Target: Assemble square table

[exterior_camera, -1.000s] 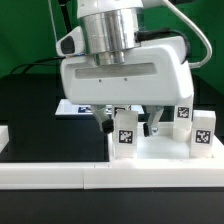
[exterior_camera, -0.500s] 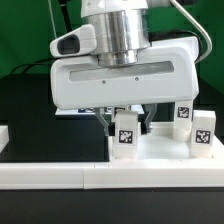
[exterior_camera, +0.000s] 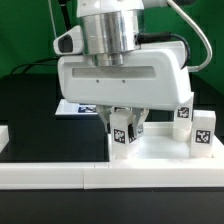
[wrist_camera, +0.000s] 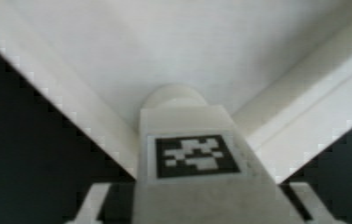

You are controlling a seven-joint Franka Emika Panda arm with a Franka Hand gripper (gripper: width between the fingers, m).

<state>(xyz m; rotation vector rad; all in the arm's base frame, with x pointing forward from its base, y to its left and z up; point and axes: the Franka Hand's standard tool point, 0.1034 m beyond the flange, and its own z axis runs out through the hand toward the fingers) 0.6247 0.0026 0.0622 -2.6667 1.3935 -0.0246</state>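
The square table slab [exterior_camera: 165,152] lies on the exterior view's right, against the low wall. A short white leg [exterior_camera: 124,133] with a black-and-white tag stands upright on its near left corner. My gripper [exterior_camera: 125,132] hangs straight over it, its fingers [exterior_camera: 112,127] closed against the leg's two sides. In the wrist view the tagged leg [wrist_camera: 194,150] fills the space between the fingers [wrist_camera: 111,203], with the slab's corner rim [wrist_camera: 84,95] beneath. Two more tagged legs [exterior_camera: 203,131] [exterior_camera: 183,111] stand at the slab's right.
The long low white border wall [exterior_camera: 55,176] runs along the front. The marker board [exterior_camera: 72,107] lies on the black table behind my hand. A white block [exterior_camera: 3,134] sits at the exterior view's left edge.
My fingers were spread on either side of the leg; now they have closed in against it. The hand has turned slightly.
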